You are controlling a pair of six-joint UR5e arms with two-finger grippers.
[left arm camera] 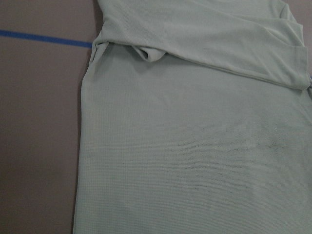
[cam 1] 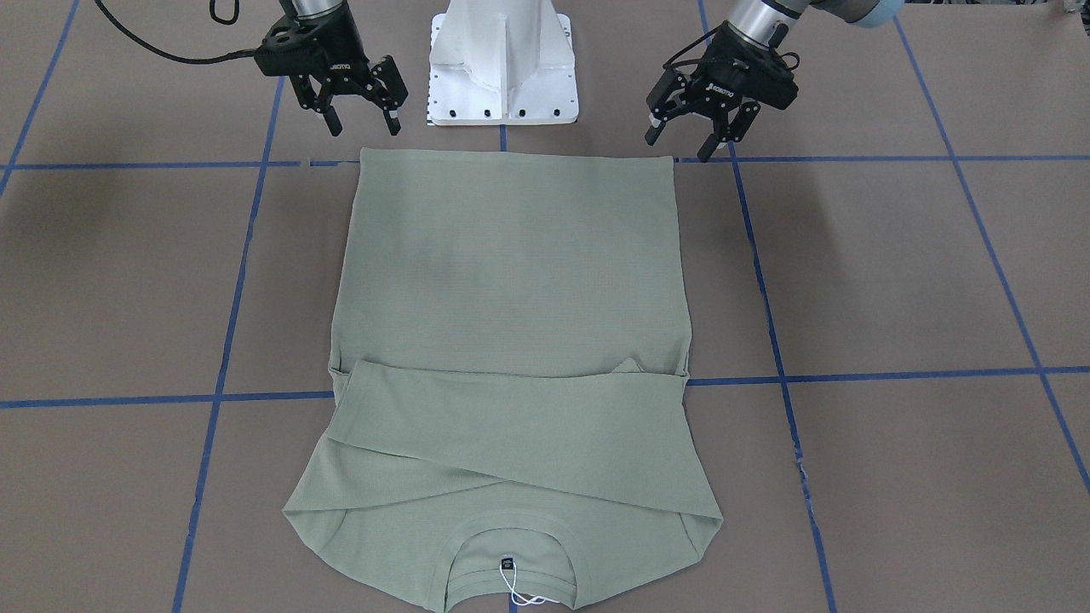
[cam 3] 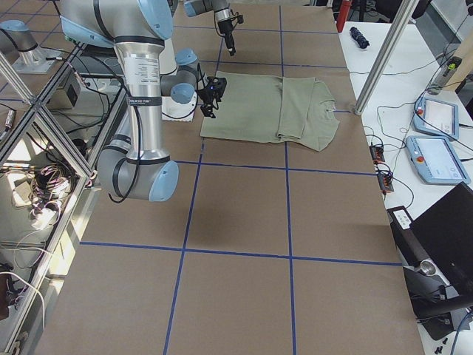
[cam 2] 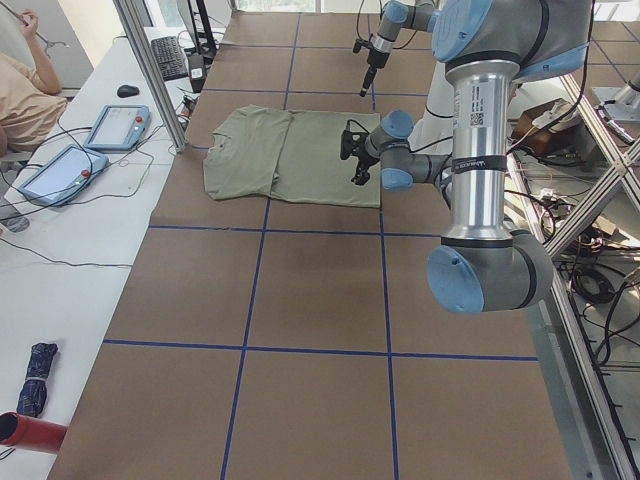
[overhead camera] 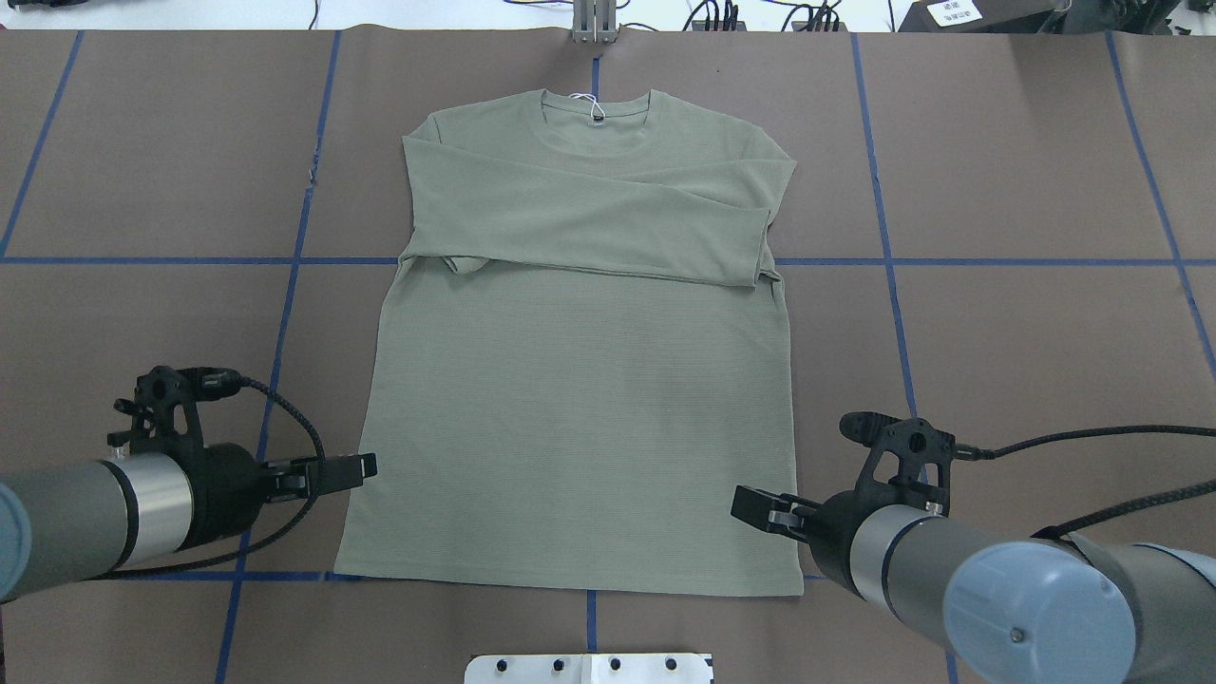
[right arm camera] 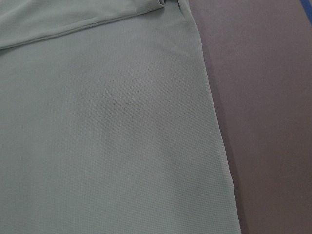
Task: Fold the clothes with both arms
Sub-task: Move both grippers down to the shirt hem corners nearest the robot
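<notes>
The clothes are one sage-green long-sleeved shirt (cam 1: 511,272) (overhead camera: 579,408) lying flat on the brown table. Both sleeves are folded across the chest and the neck label points away from the robot. The hem lies nearest the base. My left gripper (cam 1: 679,145) (overhead camera: 366,465) hovers open just outside the hem's left corner. My right gripper (cam 1: 364,129) (overhead camera: 746,502) hangs open over the hem's right corner, holding nothing. Both wrist views show only shirt fabric (left arm camera: 195,146) (right arm camera: 107,122) and bare table beside its side edge.
The white base pedestal (cam 1: 502,77) stands just behind the hem. Blue tape lines (overhead camera: 285,261) grid the table. A side desk with tablets (cam 2: 115,125) and a seated person (cam 2: 20,85) lies beyond the shirt's neck end, with a metal post (cam 2: 150,70) between.
</notes>
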